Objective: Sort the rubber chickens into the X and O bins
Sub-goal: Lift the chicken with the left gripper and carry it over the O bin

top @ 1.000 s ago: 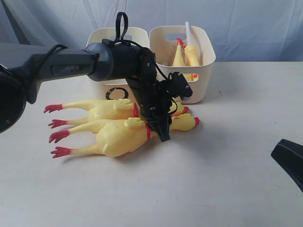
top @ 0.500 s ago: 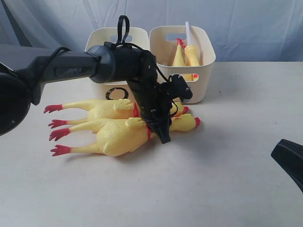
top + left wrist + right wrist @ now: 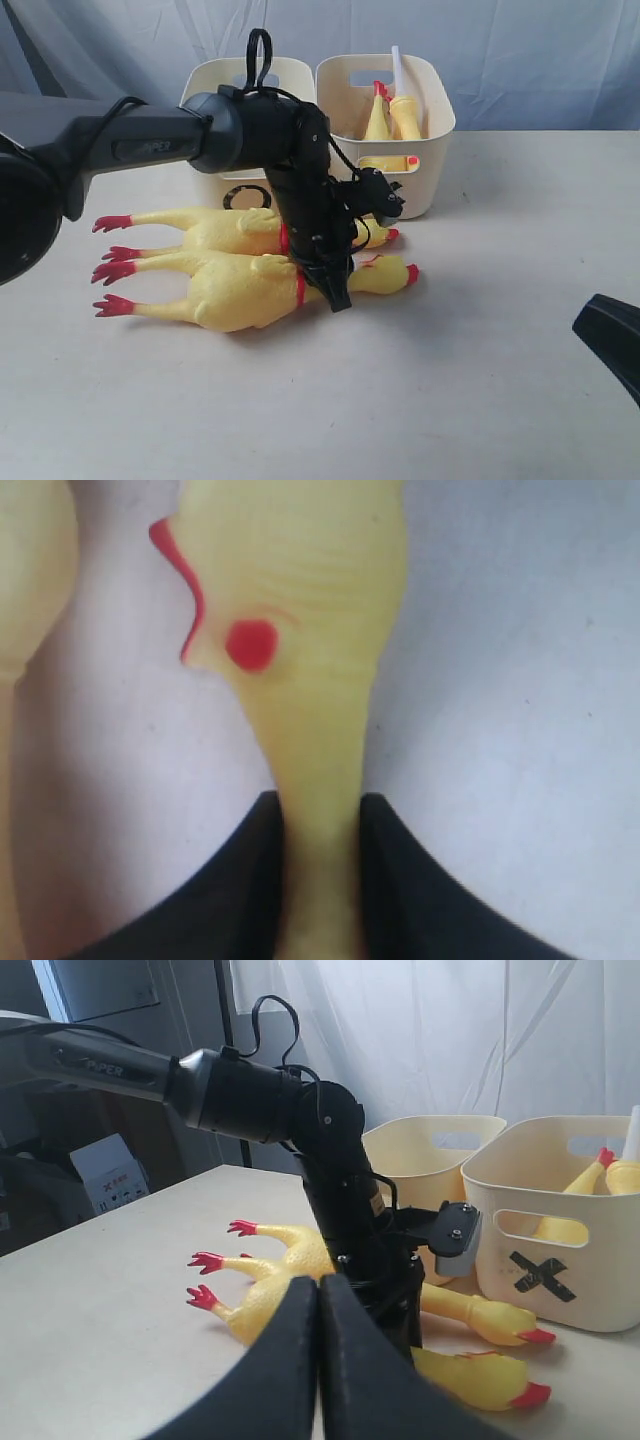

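Observation:
Two large rubber chickens lie side by side on the table in front of the bins. My left gripper (image 3: 335, 290) is shut on the neck of the front chicken (image 3: 240, 292); in the left wrist view that neck (image 3: 320, 770) runs between my black fingers (image 3: 250, 880). The back chicken (image 3: 225, 232) lies behind it, partly hidden by my arm. Two small chickens (image 3: 390, 115) stand in the X bin (image 3: 435, 150), whose X (image 3: 545, 1275) faces the right wrist camera. The O bin (image 3: 215, 80) stands to its left. My right gripper (image 3: 320, 1305) is shut and empty, away from the chickens.
A black part of the right arm (image 3: 610, 345) shows at the lower right edge of the exterior view. A grey curtain hangs behind the bins. The two bins touch side by side at the back of the table (image 3: 480, 400).
The left gripper has sunk onto the front chicken's neck, and that chicken has shifted left and slightly forward. The back chicken, the bins and the right arm have stayed put.

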You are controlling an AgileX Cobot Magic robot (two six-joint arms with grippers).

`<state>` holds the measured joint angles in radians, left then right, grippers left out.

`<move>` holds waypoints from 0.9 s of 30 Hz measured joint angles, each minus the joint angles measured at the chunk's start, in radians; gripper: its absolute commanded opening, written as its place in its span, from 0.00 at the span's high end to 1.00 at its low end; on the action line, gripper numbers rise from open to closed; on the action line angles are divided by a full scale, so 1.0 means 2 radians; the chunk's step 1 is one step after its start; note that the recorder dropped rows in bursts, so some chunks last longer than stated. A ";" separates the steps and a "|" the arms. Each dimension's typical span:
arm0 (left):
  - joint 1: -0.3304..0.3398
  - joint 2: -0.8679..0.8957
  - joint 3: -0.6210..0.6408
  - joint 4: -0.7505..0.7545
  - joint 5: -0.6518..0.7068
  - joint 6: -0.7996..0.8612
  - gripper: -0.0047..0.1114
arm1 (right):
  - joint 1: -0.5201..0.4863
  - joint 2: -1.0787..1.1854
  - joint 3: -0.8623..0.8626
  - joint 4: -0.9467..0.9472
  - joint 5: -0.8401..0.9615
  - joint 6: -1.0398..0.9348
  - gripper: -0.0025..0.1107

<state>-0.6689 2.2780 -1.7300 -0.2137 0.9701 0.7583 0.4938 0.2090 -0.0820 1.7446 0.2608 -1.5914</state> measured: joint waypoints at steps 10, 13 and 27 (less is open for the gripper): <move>-0.003 -0.036 0.003 -0.028 0.083 0.000 0.96 | 0.000 0.000 0.000 0.000 0.000 0.000 0.99; -0.002 -0.056 0.003 -0.033 0.090 -0.002 0.96 | 0.000 0.000 0.000 0.000 0.000 0.000 0.99; -0.004 -0.148 0.003 -0.035 0.070 -0.044 0.96 | 0.000 0.000 0.000 0.000 0.000 0.000 0.99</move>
<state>-0.6775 1.9829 -1.7238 -0.2836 1.1110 0.6712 0.4938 0.2090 -0.0820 1.7446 0.2608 -1.5914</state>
